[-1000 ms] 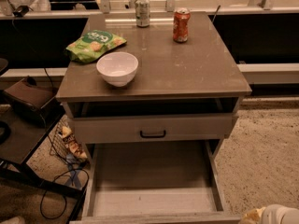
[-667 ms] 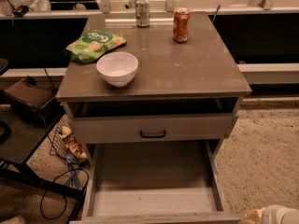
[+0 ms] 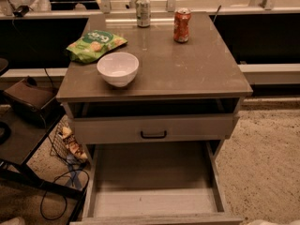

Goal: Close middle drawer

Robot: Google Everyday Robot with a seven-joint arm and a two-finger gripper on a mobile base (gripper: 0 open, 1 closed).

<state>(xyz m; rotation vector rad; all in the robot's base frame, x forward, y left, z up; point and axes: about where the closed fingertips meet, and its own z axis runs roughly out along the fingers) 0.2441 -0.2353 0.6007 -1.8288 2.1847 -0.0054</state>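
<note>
Only your gripper (image 3: 276, 222) had moved since the earlier frame. It had sunk toward the bottom edge, so that just a pale sliver of it showed at 5 o'clock in the view, low beside the right front corner of the middle drawer (image 3: 152, 203). You could not tell how far open it was, whether it had hold of anything, or whether it touched the drawer. Everything else sat as it had before.

The middle drawer stood pulled far out at 6 o'clock. Its long pale floor lay in plain view and its front was cut to a thin strip along the bottom edge. Above it, near the centre, the top drawer (image 3: 112, 128) with its black handle (image 3: 153, 135) stood out a little from the cabinet, with a dark gap under the top (image 3: 197, 74).

On that top you had a white bowl (image 3: 117, 68) toward 9 o'clock, with a green bag (image 3: 95, 44) just beside it toward 10. A silver can (image 3: 143, 11) stood upright at 12 on the back edge. An orange can (image 3: 182, 25) stood upright near 1, apart from the first.

On the floor, a wire basket (image 3: 68, 144) sat at 8 o'clock from the cabinet, with a cable (image 3: 58, 198) looping at 7. Carpet (image 3: 267, 163) lay at 4.
</note>
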